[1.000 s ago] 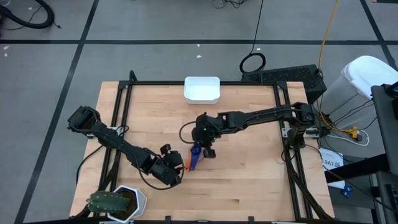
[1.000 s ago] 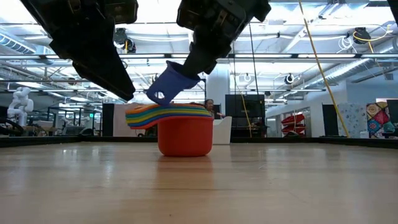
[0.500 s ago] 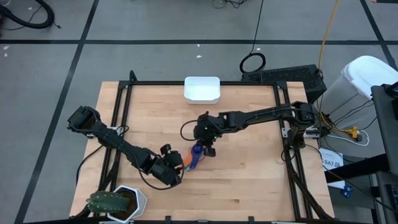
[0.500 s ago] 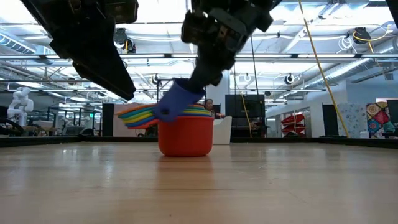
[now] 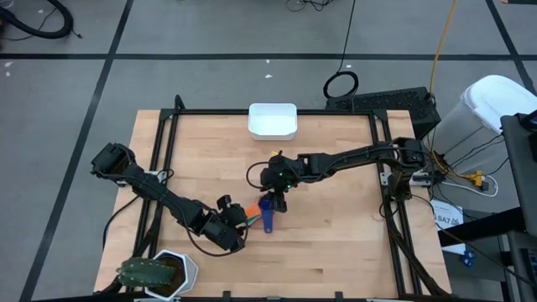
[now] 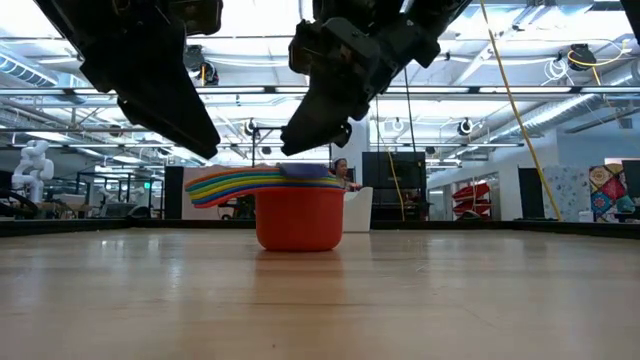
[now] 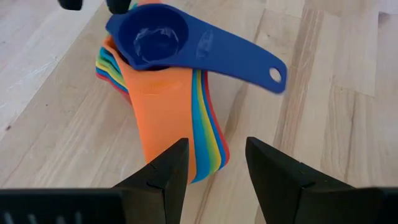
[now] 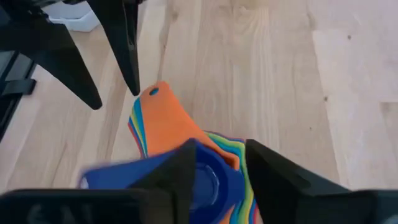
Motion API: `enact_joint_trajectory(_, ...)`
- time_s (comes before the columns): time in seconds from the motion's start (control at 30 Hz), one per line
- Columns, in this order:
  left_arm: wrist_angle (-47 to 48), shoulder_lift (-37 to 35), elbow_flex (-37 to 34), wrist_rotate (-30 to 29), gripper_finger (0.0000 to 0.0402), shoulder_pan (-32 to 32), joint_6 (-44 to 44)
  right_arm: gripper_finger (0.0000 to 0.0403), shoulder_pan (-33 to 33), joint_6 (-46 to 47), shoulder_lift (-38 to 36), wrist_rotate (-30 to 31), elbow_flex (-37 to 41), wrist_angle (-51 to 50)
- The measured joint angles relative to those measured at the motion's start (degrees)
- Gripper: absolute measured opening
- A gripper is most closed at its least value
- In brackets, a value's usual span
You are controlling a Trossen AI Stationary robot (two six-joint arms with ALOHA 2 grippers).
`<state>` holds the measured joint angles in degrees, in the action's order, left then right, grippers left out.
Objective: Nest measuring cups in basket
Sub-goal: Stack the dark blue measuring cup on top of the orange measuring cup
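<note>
The measuring cups [image 5: 262, 211] stand nested in one stack on the table's middle. The red cup [image 6: 299, 218] is at the bottom, with its base on the wood. The small dark blue cup [image 7: 152, 37] is on top. The coloured handles [image 7: 186, 124] fan out toward my left gripper [image 7: 214, 155], whose open fingers stand on either side of the handle ends, a little above them. The blue handle [image 7: 249, 56] points off to one side. My right gripper [image 6: 310, 135] hangs open just above the blue cup [image 8: 208, 180]. The white basket [image 5: 273, 122] sits at the far edge.
A white hexagonal pot with a green plant [image 5: 158, 273] stands at the near left corner, beside my left arm. Bare wood lies between the stack and the basket [image 8: 78, 18], and to the stack's right. A black frame [image 5: 377, 168] edges the table.
My right gripper has come down with the tilted blue cup, set it into the top of the stack and opened, letting it go. The blue cup now sits level in the nest, its handle swung toward the near edge.
</note>
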<state>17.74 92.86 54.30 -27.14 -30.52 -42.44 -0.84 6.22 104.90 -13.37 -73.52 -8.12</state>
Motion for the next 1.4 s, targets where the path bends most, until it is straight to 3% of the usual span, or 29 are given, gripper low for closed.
enact_joint_trajectory(0.23,0.00,0.00,0.00,0.00,0.0163,-0.11,-0.31,0.0192,0.00,-1.23,0.00,0.02,0.00,-0.18)
enact_joint_trajectory(0.57,0.02,0.00,0.00,0.00,0.0163,-0.32,-1.07,0.0202,0.00,-4.35,-1.52,0.05,0.09,-4.67)
enact_joint_trajectory(0.73,0.20,0.00,-0.01,-0.14,0.0163,-0.37,-0.90,0.0202,0.92,-8.85,-5.72,4.11,0.07,-11.67)
enact_joint_trajectory(1.0,0.52,0.00,-0.02,-3.63,0.0163,0.07,1.84,0.0202,9.46,-14.66,-9.29,13.23,0.24,-25.20)
enact_joint_trajectory(1.23,0.94,0.00,-0.02,-8.74,0.0163,0.68,2.84,0.0202,14.83,-11.31,-9.22,13.18,10.21,-11.96)
enact_joint_trajectory(1.4,6.67,0.00,-0.02,-13.68,0.0163,0.78,0.87,0.0201,16.51,-7.66,-9.20,13.09,16.62,-1.17)
